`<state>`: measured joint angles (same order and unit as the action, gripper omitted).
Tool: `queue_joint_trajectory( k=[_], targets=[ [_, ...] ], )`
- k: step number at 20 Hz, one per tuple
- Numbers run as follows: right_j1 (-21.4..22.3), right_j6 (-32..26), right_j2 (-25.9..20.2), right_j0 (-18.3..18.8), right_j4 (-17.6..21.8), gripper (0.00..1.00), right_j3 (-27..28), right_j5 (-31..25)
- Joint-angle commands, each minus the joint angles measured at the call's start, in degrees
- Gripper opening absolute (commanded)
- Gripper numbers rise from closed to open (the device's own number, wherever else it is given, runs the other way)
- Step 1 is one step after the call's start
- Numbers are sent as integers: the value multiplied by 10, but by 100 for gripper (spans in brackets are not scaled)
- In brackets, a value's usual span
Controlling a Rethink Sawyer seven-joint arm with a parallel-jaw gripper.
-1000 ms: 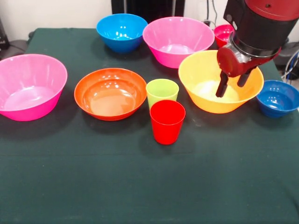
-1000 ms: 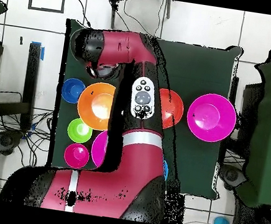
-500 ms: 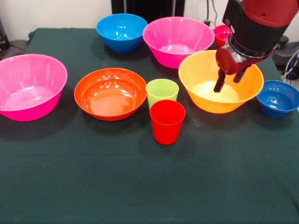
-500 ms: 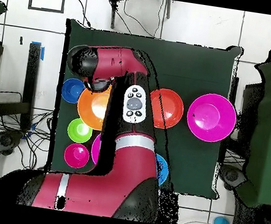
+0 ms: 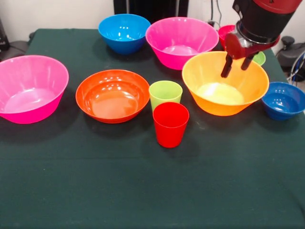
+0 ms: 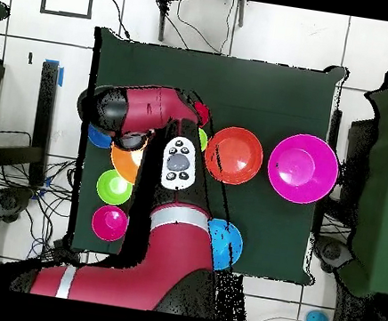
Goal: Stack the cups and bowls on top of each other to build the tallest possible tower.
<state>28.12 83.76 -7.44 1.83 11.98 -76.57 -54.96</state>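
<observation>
Bowls and cups all sit apart on the worktop (image 5: 95,191) in the front view, nothing stacked yet: over the last second the tool (image 5: 237,66), empty with its jaws wide apart, has moved across the big orange bowl (image 5: 209,102) at right of centre toward the upper right, so the first pick is likely still ahead, and a green bowl (image 5: 259,58) peeks out behind it. In the overhead view the arm (image 6: 163,208) has swung left, hiding the tool, most of the orange bowl and both cups.
</observation>
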Motion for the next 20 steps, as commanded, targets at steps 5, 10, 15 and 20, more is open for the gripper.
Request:
queue_joint_trajectory(
  k=[5,10,15,20],
  targets=[
    [-7,94,-18,-9,-10,0,-77,31],
    [-13,99,-18,-6,-10,0,-82,34],
    [-23,99,-17,-3,-9,0,-74,34],
    [-44,100,-20,2,-7,0,-60,58]
  ],
)
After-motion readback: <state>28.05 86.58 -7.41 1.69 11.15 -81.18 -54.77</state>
